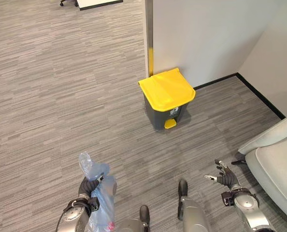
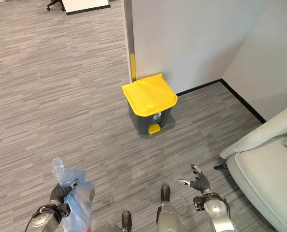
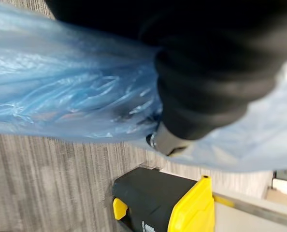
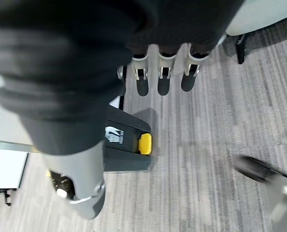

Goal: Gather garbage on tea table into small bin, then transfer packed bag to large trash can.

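Blue plastic is what I am carrying: in the left eye view my left hand is curling its fingers round the gathered neck of the packed bag, whose body is hanging straight down beside my wrist while its loose top is sticking up above my fingers. The large trash can, dark grey with a yellow lid, is standing well ahead of me and somewhat to my right, against the white wall, its lid down and its yellow pedal facing me, so I cannot tell what is inside. My right hand is hanging empty with fingers spread, beside the pale sofa; I am judging it the nearer hand to the can, yet the bag is on my left. In the left wrist view the bag's film is bunching under my dark cover and the can is showing beyond it. In the right wrist view my straight fingers are pointing toward the pedal. The lid looks like the obstacle to clear first.
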Motion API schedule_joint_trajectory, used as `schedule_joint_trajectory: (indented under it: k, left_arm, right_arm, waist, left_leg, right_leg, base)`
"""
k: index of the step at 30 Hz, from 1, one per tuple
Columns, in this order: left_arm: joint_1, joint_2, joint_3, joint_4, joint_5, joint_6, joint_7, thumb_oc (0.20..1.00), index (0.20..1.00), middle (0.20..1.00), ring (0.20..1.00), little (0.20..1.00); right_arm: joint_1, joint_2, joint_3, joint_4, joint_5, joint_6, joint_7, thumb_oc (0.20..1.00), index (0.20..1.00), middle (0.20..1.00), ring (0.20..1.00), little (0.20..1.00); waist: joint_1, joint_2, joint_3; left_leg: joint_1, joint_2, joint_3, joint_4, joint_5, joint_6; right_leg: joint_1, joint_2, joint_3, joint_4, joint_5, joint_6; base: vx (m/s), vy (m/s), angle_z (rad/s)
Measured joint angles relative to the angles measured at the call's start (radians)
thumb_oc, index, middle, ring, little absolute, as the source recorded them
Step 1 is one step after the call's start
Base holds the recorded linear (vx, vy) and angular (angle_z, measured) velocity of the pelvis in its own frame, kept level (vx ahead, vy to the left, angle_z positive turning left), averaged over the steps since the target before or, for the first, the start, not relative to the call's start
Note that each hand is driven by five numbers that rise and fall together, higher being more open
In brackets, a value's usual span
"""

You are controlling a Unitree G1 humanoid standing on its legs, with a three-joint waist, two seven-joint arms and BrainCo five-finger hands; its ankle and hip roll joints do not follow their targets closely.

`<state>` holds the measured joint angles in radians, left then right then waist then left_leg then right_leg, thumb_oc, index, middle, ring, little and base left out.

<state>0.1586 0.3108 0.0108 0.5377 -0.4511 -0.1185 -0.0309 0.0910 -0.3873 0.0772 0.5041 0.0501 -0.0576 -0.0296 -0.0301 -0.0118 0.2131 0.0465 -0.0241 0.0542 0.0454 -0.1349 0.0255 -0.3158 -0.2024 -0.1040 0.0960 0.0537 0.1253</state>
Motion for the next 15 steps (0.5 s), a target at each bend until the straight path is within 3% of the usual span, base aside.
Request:
schedule_joint_trajectory:
  k: [1,2,3,4,5,7,8,9,10,12,13,14,15]
  left_arm:
    - [0.011,0.000,0.001,-0.007,0.000,-0.001,0.000,0.200,0.200,0.200,0.200,0.200]
    - [0.046,-0.019,-0.007,-0.008,0.000,0.000,-0.001,0.200,0.200,0.200,0.200,0.200]
    - [0.055,-0.027,-0.010,-0.013,0.000,0.000,-0.002,0.200,0.200,0.200,0.200,0.200]
    - [0.056,-0.038,-0.007,-0.009,0.000,0.000,-0.001,0.200,0.200,0.200,0.200,0.200]
    - [0.050,-0.047,-0.007,-0.002,0.000,0.000,-0.001,0.200,0.200,0.200,0.200,0.200]
    - [0.026,-0.060,-0.010,-0.001,-0.001,0.001,-0.006,0.200,0.200,0.200,0.200,0.200]
    - [0.017,-0.059,-0.008,0.002,-0.001,0.001,-0.006,0.200,0.200,0.200,0.200,0.200]
    - [0.018,-0.058,-0.008,-0.005,-0.001,0.001,-0.006,0.200,0.200,0.200,0.200,0.200]
    - [0.014,-0.056,-0.009,-0.013,-0.001,0.000,-0.007,0.200,0.200,0.200,0.200,0.200]
    - [0.004,-0.059,-0.010,-0.015,-0.001,0.000,-0.008,0.200,0.200,0.200,0.200,0.200]
    - [-0.003,-0.060,-0.010,-0.014,-0.001,0.000,-0.008,0.200,0.200,0.200,0.200,0.200]
    - [-0.006,-0.058,-0.010,-0.013,-0.001,0.000,-0.007,0.200,0.200,0.200,0.200,0.200]
    - [-0.008,-0.056,-0.010,-0.013,-0.001,0.001,-0.006,0.200,0.200,0.200,0.200,0.200]
  right_arm:
    - [0.009,-0.001,0.005,0.001,0.000,0.002,0.001,1.000,1.000,1.000,1.000,1.000]
    - [0.015,-0.010,-0.004,-0.001,-0.001,0.001,0.001,1.000,1.000,1.000,1.000,1.000]
    - [0.015,-0.014,-0.013,-0.001,-0.001,0.001,0.000,1.000,1.000,1.000,1.000,1.000]
    - [-0.011,-0.019,-0.016,0.007,0.000,-0.001,-0.002,1.000,1.000,1.000,1.000,1.000]
    - [-0.010,-0.019,-0.030,0.001,0.000,-0.001,-0.002,1.000,1.000,1.000,1.000,1.000]
    - [-0.034,-0.039,-0.038,0.000,0.000,-0.007,-0.004,1.000,1.000,1.000,1.000,1.000]
    - [-0.037,-0.046,-0.039,0.000,0.000,-0.008,-0.011,1.000,1.000,1.000,1.000,1.000]
    - [-0.039,-0.045,-0.037,-0.001,0.000,-0.008,-0.011,1.000,1.000,1.000,1.000,1.000]
    - [-0.038,-0.045,-0.040,-0.002,0.000,-0.008,-0.012,1.000,1.000,1.000,1.000,1.000]
    - [-0.031,-0.044,-0.044,0.000,0.001,-0.006,-0.012,1.000,1.000,1.000,1.000,1.000]
    - [-0.020,-0.043,-0.047,0.003,0.002,-0.005,-0.012,1.000,1.000,1.000,1.000,1.000]
    - [-0.017,-0.042,-0.046,0.009,0.009,-0.004,-0.013,1.000,1.000,1.000,1.000,1.000]
    - [-0.016,-0.037,-0.046,0.019,0.010,-0.001,-0.014,1.000,1.000,1.000,1.000,1.000]
  waist:
    - [0.000,-0.007,-0.006]
    - [-0.010,0.011,-0.030]
    - [-0.006,0.032,-0.044]
    - [-0.003,0.039,-0.042]
    - [-0.007,0.035,-0.043]
    - [0.001,0.026,-0.045]
    - [0.011,-0.001,-0.054]
    - [0.021,-0.022,-0.061]
    - [0.020,-0.023,-0.061]
    - [0.022,-0.039,-0.053]
    - [0.021,-0.047,-0.047]
    - [0.026,-0.037,-0.045]
    - [0.031,-0.034,-0.040]
  left_leg:
    - [0.024,0.008,-0.018,-0.004,-0.012,-0.014]
    - [0.057,0.065,-0.040,-0.007,-0.027,-0.052]
    - [0.057,0.092,-0.048,0.006,-0.024,-0.057]
    - [0.044,0.124,-0.049,0.039,-0.001,-0.079]
    - [0.012,0.133,-0.048,0.099,0.000,-0.082]
    - [-0.046,0.176,-0.041,0.291,0.024,-0.096]
    - [-0.120,0.180,-0.039,0.421,0.042,-0.098]
    - [-0.135,0.163,-0.037,0.395,0.031,-0.109]
    - [-0.152,0.152,-0.034,0.379,0.026,-0.111]
    - [-0.184,0.120,-0.010,0.299,0.022,-0.104]
    - [-0.222,0.095,0.049,0.176,0.037,-0.103]
    - [-0.244,0.089,0.071,0.137,0.060,-0.097]
    - [-0.269,0.088,0.097,0.120,0.088,-0.095]
  right_leg:
    - [0.018,0.003,-0.005,0.016,0.015,-0.013]
    - [0.028,0.048,-0.034,0.059,0.041,-0.033]
    - [0.037,0.077,-0.049,0.057,0.062,-0.052]
    - [0.054,0.095,-0.070,0.055,0.037,-0.078]
    - [0.066,0.100,-0.092,0.037,0.045,-0.075]
    - [0.136,0.154,-0.113,-0.008,0.019,-0.124]
    - [0.176,0.162,-0.104,-0.047,-0.002,-0.173]
    - [0.180,0.159,-0.097,-0.053,-0.003,-0.178]
    - [0.192,0.159,-0.091,-0.064,-0.007,-0.191]
    - [0.228,0.159,-0.091,-0.108,-0.004,-0.198]
    - [0.260,0.163,-0.117,-0.151,0.005,-0.190]
    - [0.278,0.173,-0.126,-0.163,0.014,-0.180]
    - [0.296,0.182,-0.134,-0.184,0.006,-0.191]
  base:
    - [0.31,-0.347,0.61]
    - [0.21,-0.273,0.44]
    - [0.24,-0.320,0.36]
    - [0.15,-0.178,0.28]
    - [0.28,-0.286,0.31]
    - [0.25,-0.203,0.08]
    - [0.19,-0.126,-0.18]
    - [0.14,-0.097,-0.10]
    - [0.11,-0.053,-0.03]
    - [0.14,-0.008,0.07]
    - [0.14,0.004,0.10]
    - [0.14,0.007,0.14]
    - [0.11,0.019,0.03]
